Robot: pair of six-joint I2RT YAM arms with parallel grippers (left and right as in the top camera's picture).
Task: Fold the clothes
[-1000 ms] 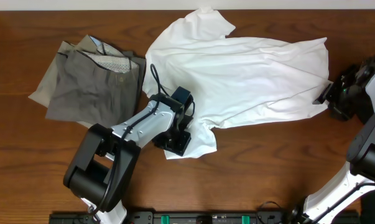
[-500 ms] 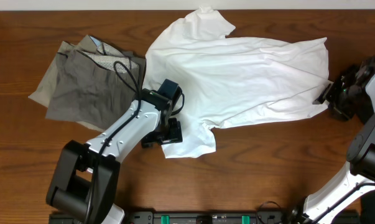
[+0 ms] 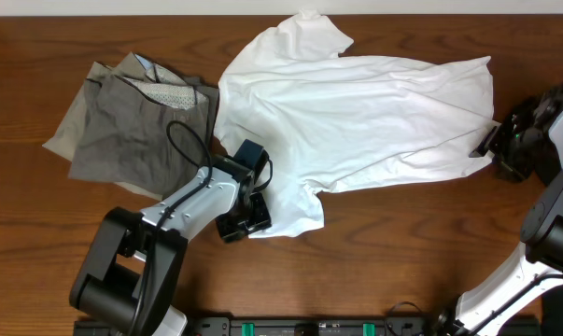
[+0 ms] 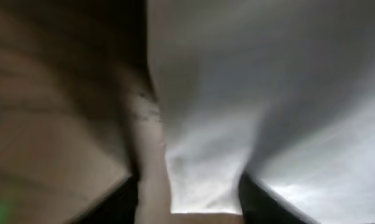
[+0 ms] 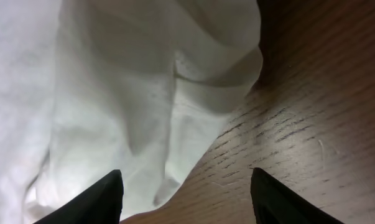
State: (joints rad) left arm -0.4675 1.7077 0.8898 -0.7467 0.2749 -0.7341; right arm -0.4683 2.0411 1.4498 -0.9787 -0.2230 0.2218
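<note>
Dark wood table (image 3: 412, 243): white T-shirt (image 3: 356, 103) spread crumpled centre to right; grey-khaki trousers (image 3: 132, 131) bunched just beside it, image left. Left gripper (image 3: 244, 217) at shirt's lower corner, white cloth btwn fingers, wrist view blurred, can't tell if clamped. Right gripper (image 3: 494, 142) at shirt's opposite edge, jaws apart, hem lying btwn them.

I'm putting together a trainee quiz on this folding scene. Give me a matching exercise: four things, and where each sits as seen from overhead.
Things:
1. white T-shirt
2. trousers
3. left pincer
4. right pincer

Places:
a. bundled at the far left
b. at the shirt's right edge
c. spread across the middle
d. at the shirt's lower-left corner

Pairs: 1-c, 2-a, 3-d, 4-b
</note>
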